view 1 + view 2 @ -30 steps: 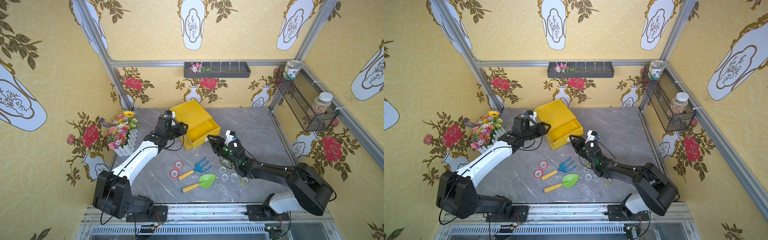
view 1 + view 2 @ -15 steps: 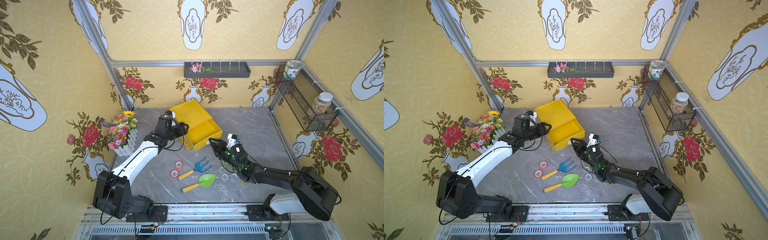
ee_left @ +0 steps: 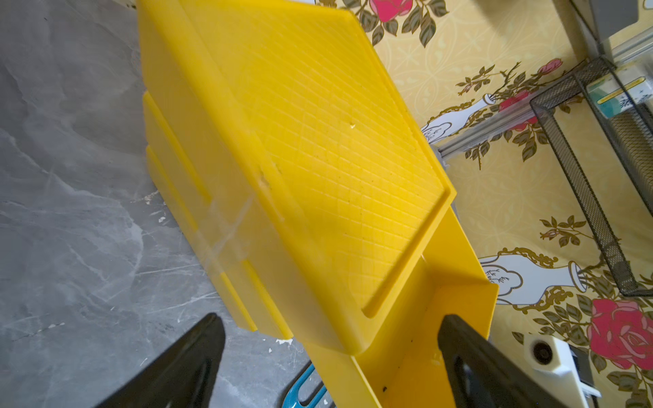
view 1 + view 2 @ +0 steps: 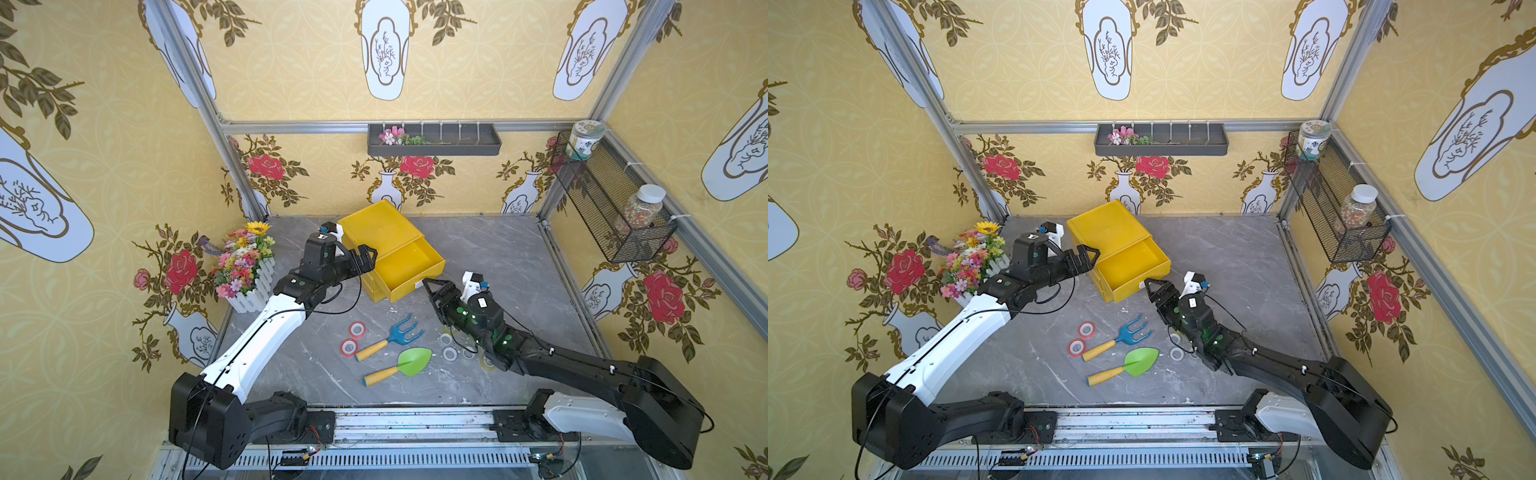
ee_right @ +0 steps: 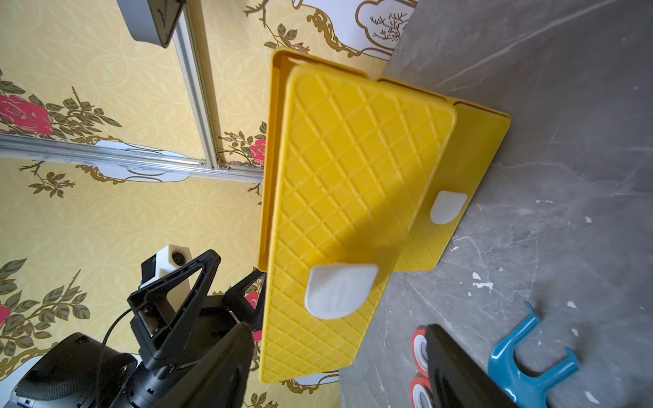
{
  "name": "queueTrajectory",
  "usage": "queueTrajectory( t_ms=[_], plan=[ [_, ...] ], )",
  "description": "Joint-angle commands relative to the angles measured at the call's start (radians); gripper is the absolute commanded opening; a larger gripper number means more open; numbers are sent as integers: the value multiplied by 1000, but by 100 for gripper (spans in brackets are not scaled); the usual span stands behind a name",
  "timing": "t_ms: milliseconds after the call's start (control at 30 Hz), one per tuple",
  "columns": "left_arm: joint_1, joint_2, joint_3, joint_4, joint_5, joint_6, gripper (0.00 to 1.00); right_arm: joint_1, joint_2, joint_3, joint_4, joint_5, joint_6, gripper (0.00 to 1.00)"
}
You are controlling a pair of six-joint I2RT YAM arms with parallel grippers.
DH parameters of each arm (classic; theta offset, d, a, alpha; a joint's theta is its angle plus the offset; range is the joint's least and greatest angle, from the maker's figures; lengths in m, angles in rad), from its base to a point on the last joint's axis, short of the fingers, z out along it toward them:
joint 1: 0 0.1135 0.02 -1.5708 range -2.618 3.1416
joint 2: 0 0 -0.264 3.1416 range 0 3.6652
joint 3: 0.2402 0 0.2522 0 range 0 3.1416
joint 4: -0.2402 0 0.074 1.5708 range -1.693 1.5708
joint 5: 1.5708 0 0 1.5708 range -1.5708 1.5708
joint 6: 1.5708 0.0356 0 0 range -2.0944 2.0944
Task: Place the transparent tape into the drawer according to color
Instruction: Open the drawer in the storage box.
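The yellow drawer cabinet [image 4: 376, 226] stands mid-table with its top drawer [image 4: 409, 262] pulled out, nothing visible inside. Two red tape rolls [image 4: 357, 329] [image 4: 1077, 347] lie in front of it, also in the right wrist view [image 5: 419, 348]. Whitish tape rolls [image 4: 449, 354] [image 4: 1177, 353] lie beside my right arm, partly hidden by it. My left gripper [image 4: 365, 258] [image 3: 328, 319] is open, straddling the cabinet's left front corner. My right gripper [image 4: 432, 291] [image 5: 335, 328] is open just before the drawer's white handle [image 5: 339, 291], holding nothing.
A blue toy fork [image 4: 392, 336] and a green toy trowel [image 4: 401, 365] lie between the red and whitish rolls. A flower pot with a white fence [image 4: 245, 268] stands at the left wall. A wire basket with jars [image 4: 611, 208] hangs on the right wall.
Both grippers have opened wider. The right one has let go at the drawer's handle and sits slightly back from the front. The left arm has stayed by the cabinet.
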Motion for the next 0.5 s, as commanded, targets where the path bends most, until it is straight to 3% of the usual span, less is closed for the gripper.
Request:
queueTrajectory(
  t_ms=[0, 200, 367, 467],
  plan=[
    [1, -40, -3, -4, -45, 11, 100, -2, -81, 71, -325, 35, -64, 79],
    [1, -148, 10, -29, -103, 22, 100, -30, -113, 304, -924, 26, -251, 75],
    [2, -211, 8, -46, -118, 29, 100, -44, -4, 416, -1217, -12, -372, 74],
    [1, -233, 3, -67, -140, 49, 100, -47, 7, 401, -1258, -8, -391, 74]
  ],
)
